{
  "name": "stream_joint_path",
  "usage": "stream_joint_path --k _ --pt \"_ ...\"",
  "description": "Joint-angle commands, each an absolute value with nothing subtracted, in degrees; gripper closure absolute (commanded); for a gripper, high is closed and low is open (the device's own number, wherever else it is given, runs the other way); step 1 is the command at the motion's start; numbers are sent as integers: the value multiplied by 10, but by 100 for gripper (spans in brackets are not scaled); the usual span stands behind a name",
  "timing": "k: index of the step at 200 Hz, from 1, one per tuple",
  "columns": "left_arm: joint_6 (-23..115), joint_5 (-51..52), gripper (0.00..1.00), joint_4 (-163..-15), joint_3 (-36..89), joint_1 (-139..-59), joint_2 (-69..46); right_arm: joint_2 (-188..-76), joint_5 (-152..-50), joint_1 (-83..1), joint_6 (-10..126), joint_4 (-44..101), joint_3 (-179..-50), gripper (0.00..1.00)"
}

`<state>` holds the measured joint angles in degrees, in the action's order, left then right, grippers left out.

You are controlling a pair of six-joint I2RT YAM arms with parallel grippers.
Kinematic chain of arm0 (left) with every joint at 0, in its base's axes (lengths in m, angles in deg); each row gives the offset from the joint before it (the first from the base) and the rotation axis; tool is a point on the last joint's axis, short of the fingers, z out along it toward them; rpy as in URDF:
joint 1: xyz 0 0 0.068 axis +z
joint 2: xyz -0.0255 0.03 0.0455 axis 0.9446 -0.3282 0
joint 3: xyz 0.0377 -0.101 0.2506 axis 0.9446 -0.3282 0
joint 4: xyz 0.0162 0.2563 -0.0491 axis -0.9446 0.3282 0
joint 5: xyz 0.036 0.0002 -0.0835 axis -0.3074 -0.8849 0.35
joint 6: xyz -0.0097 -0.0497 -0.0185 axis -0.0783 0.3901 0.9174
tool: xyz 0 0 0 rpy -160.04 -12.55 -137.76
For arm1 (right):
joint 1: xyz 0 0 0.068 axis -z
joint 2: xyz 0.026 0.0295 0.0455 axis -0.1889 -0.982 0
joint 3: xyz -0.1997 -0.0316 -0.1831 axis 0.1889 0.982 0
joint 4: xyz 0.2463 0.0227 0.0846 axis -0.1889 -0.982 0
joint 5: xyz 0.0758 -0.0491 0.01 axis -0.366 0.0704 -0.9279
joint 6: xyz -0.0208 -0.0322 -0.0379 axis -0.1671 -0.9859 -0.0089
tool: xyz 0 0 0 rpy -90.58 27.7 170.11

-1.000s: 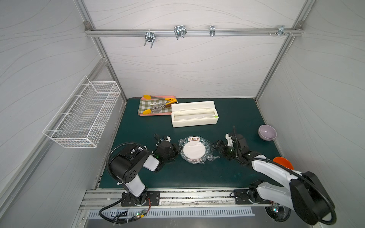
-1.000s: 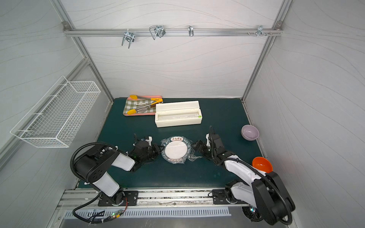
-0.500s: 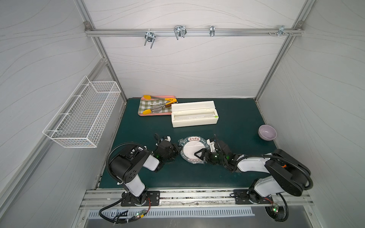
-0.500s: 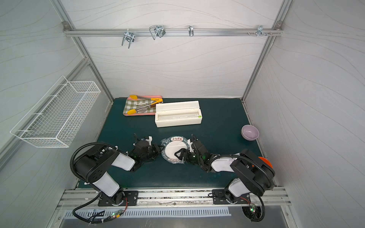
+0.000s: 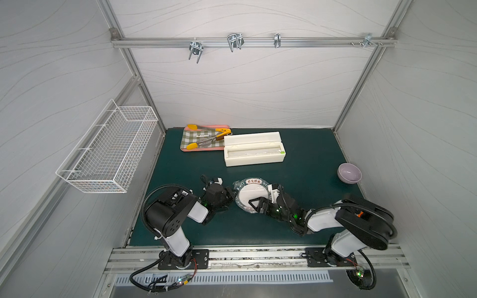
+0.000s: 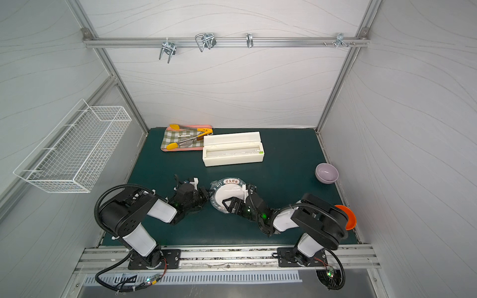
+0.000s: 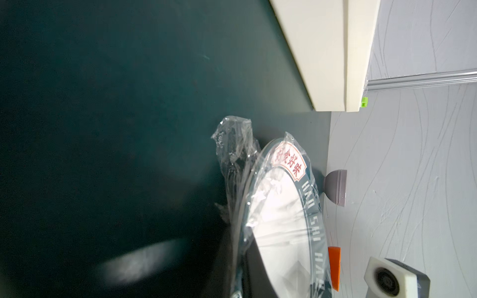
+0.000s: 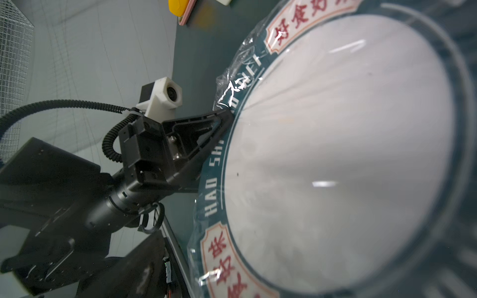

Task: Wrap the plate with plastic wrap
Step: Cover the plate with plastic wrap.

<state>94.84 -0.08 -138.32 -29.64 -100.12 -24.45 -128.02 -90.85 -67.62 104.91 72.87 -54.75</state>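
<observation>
Plastic wrap (image 7: 233, 149) pinched at plate (image 5: 249, 192) rim by left gripper (image 5: 231, 198); right gripper (image 5: 259, 197), jaws wide, just swung over plate: smoothing likely next

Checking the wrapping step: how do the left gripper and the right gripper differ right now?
The left gripper is shut, pinching the film-covered rim of the plate; the right gripper is wide open. The left gripper meets the plate from beside it, while the right gripper reaches over its white centre. Both are low at the plate, which the plastic wrap covers.
</observation>
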Motion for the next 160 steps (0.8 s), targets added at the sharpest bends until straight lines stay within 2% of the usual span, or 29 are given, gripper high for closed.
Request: stream_joint_path --k 1,37,59,88,107,122,143,160 --pt "955 -40 100 -1361 -290 -1003 -246 -1174 -951 -663 1060 540 -529 1" --pt "938 -26 100 -1354 -283 -1002 -251 -1018 -1022 -554 952 223 -570 1" --pt "930 -21 100 -1350 -285 -1002 -253 -984 -1080 -453 864 144 -607 1" --pt "925 -17 100 -1348 -288 -1002 -250 -1036 -1121 -389 802 198 -651 1" --pt "921 -11 100 -1346 -284 -1003 -248 -1108 -1129 -389 799 295 -667 1" --pt "918 -9 100 -1346 -281 -1003 -248 -1173 -1145 -390 802 358 -688 5" --pt "916 -7 100 -1345 -280 -1004 -250 -1250 -1144 -392 794 393 -722 10" --pt "914 -3 100 -1346 -278 -1003 -253 -1296 -1146 -393 785 405 -737 11"
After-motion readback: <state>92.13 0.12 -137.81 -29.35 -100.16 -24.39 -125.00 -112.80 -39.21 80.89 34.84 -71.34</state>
